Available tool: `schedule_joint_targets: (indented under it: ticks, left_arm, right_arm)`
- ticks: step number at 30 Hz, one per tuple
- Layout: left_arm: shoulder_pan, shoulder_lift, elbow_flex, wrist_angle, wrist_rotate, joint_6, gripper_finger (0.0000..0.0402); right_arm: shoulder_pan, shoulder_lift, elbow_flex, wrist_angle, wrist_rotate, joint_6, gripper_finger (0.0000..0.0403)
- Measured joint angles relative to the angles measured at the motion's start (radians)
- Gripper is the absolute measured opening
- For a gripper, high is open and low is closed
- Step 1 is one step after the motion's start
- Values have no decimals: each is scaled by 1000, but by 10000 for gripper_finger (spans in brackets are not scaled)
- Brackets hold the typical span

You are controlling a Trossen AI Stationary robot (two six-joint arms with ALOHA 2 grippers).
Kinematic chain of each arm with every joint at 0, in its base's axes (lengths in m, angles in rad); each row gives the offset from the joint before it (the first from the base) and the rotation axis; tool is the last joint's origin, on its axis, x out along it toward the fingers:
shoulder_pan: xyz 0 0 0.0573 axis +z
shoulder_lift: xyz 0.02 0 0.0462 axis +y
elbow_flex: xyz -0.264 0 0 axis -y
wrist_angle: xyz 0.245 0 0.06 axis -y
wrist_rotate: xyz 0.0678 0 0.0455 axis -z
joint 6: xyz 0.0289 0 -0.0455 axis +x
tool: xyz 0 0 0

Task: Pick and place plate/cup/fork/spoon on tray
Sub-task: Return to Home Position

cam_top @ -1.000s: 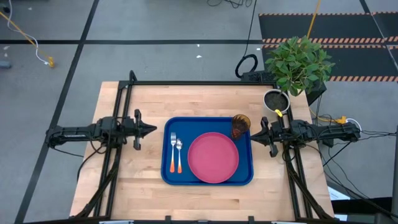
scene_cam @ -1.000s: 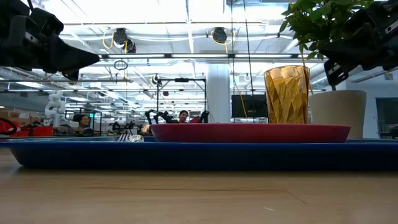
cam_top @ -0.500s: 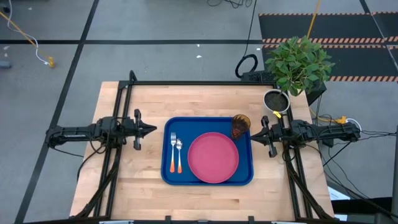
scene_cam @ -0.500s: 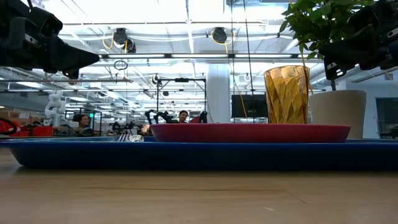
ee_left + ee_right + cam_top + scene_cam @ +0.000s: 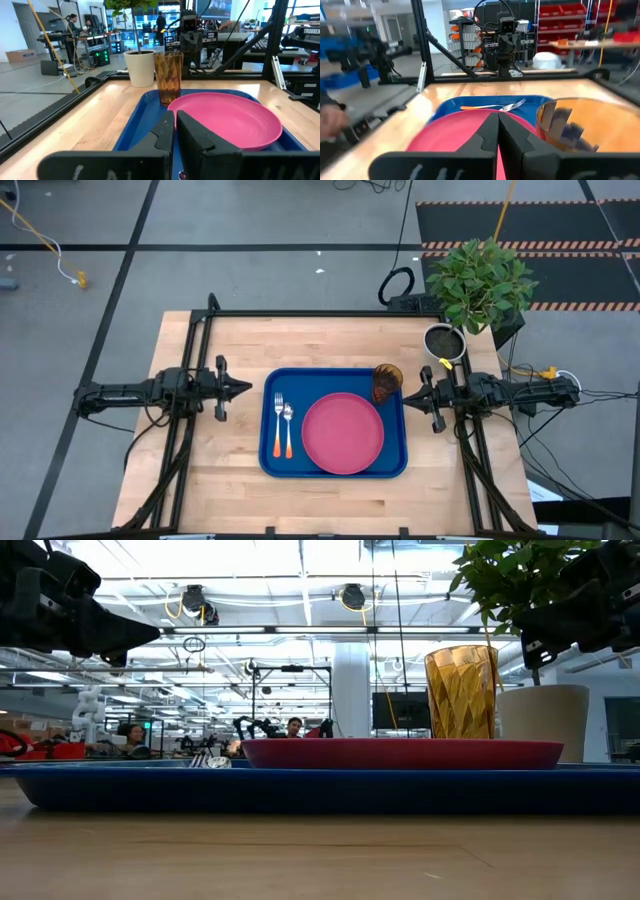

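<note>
The blue tray lies at the table's middle. On it rest the pink-red plate, the amber cup upright at the far right corner, and the fork and spoon side by side at the left, orange handles toward the near edge. My left gripper is shut and empty, above the table just left of the tray. My right gripper is shut and empty, just right of the tray beside the cup.
A potted green plant in a white pot stands at the table's far right corner. Black frame rails run along the far edge and sides. Bare wood lies near the front.
</note>
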Motion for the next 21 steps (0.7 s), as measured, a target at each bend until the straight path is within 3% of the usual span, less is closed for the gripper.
schedule_joint_targets:
  ticks: [8,21]
  left_arm:
    - [0,0,0,1,0,0,24]
    - [0,0,0,2,0,0,24]
  right_arm:
    - [0,0,0,1,0,-283,0]
    - [0,0,0,3,0,-265,0]
